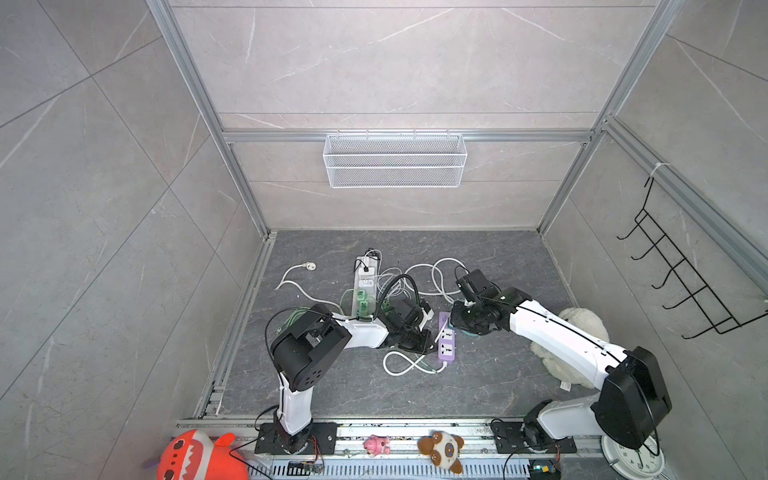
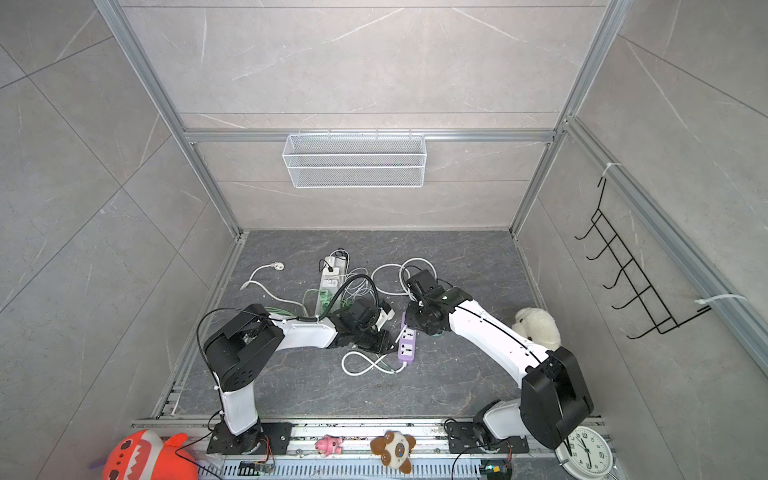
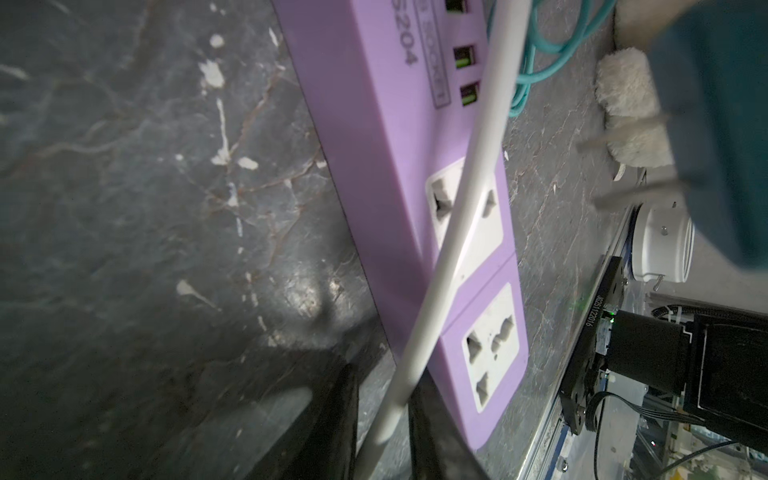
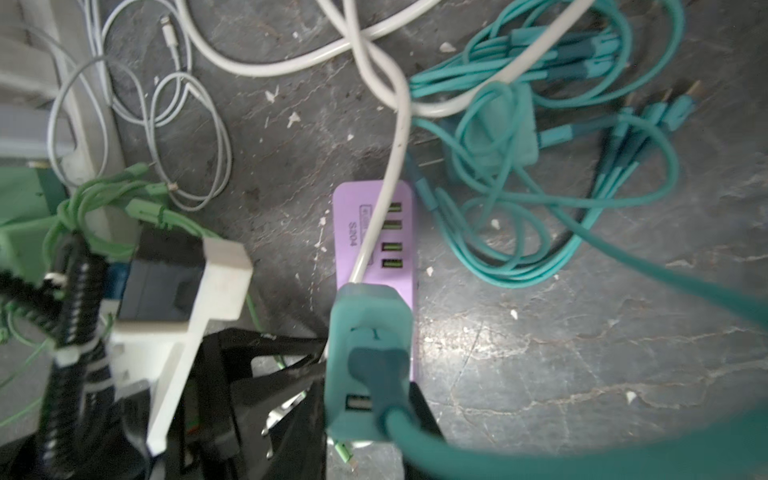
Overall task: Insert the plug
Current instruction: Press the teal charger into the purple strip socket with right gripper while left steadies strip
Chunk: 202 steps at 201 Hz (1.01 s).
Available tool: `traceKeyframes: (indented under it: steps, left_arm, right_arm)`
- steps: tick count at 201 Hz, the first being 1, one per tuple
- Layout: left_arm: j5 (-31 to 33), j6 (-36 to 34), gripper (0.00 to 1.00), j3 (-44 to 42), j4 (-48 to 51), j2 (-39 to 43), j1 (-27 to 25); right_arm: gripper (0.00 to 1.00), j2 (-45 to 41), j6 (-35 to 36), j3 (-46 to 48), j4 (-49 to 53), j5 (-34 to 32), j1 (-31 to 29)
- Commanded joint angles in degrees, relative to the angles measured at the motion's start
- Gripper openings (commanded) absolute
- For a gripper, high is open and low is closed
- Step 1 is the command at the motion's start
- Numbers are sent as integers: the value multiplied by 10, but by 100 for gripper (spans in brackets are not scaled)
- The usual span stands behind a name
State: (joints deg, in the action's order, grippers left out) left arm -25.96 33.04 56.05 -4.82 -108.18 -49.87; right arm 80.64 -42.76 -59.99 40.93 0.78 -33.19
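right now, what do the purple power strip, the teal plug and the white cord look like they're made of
purple power strip: likely moulded hard plastic, matte, with crisp edges and printed lettering.
teal plug: probably plastic casing, satin, rounded corners; its prongs look like bare metal.
white cord: flexible rubber or PVC jacket, smooth; it bends in loose loops.

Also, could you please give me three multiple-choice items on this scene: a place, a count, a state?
1. The white cable lies: A in the wire basket; B across the purple power strip; C on the wall hooks.
2. The strip's three-hole sockets number: A two; B four; C six.
3. The teal plug is: A seated in a socket; B held in the right claw; C loose on the floor.
B: it crosses the strip's face. A: two white faces show. B: the claw grips it, prongs bare.
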Motion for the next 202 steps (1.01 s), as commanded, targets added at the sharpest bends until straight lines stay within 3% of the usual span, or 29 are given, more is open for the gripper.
traceKeyframes:
  steps: [1,59,202]
  left_arm:
    - [23,27,26,2,-12,-7,10]
    - [70,67,22,-35,-60,4,45]
    - [46,93,22,-30,-89,-17,57]
  right_arm:
    - [0,5,20,-6,20,16,-20]
    - [0,21,21,-3,0,1,-33]
    - [0,65,-4,-28,-29,-44,-50]
